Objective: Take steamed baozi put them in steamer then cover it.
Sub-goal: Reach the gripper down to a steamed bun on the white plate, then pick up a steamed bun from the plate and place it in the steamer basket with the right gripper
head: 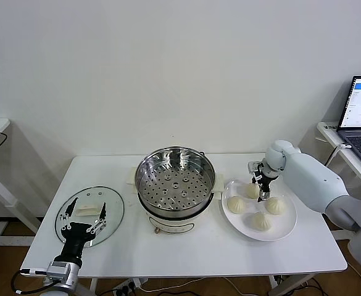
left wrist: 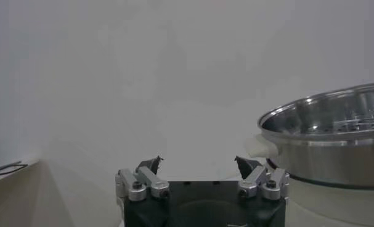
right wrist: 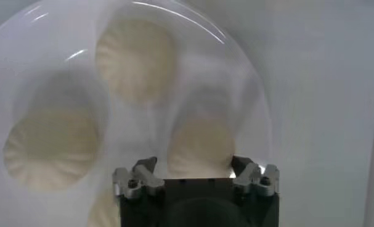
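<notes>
Steamer: I see the steamer (head: pixel 175 188) mid-table with its perforated tray bare; I take it as my landmark.
Plate: the white plate (head: pixel 285 229) sits just to the right of the steamer, close to its base.
Baozi: I count four baozi (head: pixel 235 203) on the plate, none in the steamer; one is nearest the steamer, one toward the wall, one on the far side from the steamer, one nearest me.
Right gripper: my right gripper (head: pixel 263 196) is down over the plate, at the baozi toward the wall. In the right wrist view one baozi (right wrist: pixel 201 148) sits between the fingers (right wrist: pixel 143 166), reaching from one fingertip to the other. The jaws stand part-way in around it; I cannot tell whether they already press on it.
Lid: the glass lid (head: pixel 112 206) lies flat on the table to the left of the steamer, well apart from it.
Left gripper: my left gripper (head: pixel 81 217) hovers over the lid with its jaws spread wide and nothing between them; the left wrist view shows the steamer (left wrist: pixel 334 139) off to one side of it.
</notes>
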Available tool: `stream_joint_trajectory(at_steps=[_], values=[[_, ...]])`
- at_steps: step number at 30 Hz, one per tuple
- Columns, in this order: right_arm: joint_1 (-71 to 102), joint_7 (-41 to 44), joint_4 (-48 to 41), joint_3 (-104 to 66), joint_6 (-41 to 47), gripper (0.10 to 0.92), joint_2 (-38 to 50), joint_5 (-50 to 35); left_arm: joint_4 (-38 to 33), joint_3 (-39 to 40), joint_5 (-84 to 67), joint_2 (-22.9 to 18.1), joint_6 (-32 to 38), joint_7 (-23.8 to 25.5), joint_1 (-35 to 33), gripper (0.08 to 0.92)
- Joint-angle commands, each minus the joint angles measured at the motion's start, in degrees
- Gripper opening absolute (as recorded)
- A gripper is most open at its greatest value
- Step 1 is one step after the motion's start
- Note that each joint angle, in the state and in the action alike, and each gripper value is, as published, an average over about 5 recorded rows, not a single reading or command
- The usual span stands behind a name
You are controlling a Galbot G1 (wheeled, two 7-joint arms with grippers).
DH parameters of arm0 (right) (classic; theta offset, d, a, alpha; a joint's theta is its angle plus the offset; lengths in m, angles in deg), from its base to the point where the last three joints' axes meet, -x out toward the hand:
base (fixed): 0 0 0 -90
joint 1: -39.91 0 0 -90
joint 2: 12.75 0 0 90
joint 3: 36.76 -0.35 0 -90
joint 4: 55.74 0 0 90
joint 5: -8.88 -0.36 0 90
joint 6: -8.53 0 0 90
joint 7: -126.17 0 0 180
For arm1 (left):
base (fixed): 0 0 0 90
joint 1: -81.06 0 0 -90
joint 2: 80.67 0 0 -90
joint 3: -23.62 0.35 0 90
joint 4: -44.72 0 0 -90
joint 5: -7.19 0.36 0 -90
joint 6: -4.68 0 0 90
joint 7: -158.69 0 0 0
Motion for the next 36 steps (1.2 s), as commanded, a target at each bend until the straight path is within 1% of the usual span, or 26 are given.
stream_joint_trajectory(at_steps=[1,5,8,14,17,22,25,29,32,36], values=[[0.32,-0.55,-0.22,-0.66,-0.18,0.69,-0.29,0.38,0.14,0.23,0.07,-0.17,0.15,-0.01,-0.02,0.823],[0.14,-0.54,0.95,-0.7,-0.25,0.68,0.59,-0.13,0.14,0.41,0.14,-0.22,0.17,-0.01,-0.06,0.823],[-0.72,-0.2,3.68,0.15,-0.39,0.679,2.72,-1.81,-0.09,0.45,0.15,-0.23,0.15,-0.03,-0.09,0.823],[-7.94,0.55,16.23,7.02,-2.07,0.679,11.18,-9.76,-0.36,0.89,0.2,-0.11,0.0,-0.14,-0.19,0.823],[-14.72,1.25,22.38,12.38,-6.86,0.677,14.7,-13.51,-0.59,1.2,0.23,0.12,-0.14,-0.22,-0.18,0.823],[-26.89,2.5,29.55,21.85,-22.0,0.671,17.03,-16.13,-0.88,1.09,0.23,0.5,-0.35,-0.29,-0.3,0.823],[-33.77,2.44,33.17,26.48,-27.6,0.67,16.3,-16.75,-0.97,0.83,0.22,0.69,-0.39,-0.25,-0.47,0.823],[-41.51,1.68,36.06,32.32,-34.09,0.67,12.68,-18.01,-1.09,0.55,0.19,0.75,-0.48,-0.23,-0.48,0.823],[-45.1,1.03,36.31,35.24,-38.44,0.67,8.58,-18.48,-1.23,0.46,0.18,0.83,-0.55,-0.23,-0.48,0.823],[-46.9,-0.52,34.08,37.1,-43.19,0.67,1.94,-17.46,-1.22,0.06,0.16,1.02,-0.55,-0.17,-0.49,0.823]])
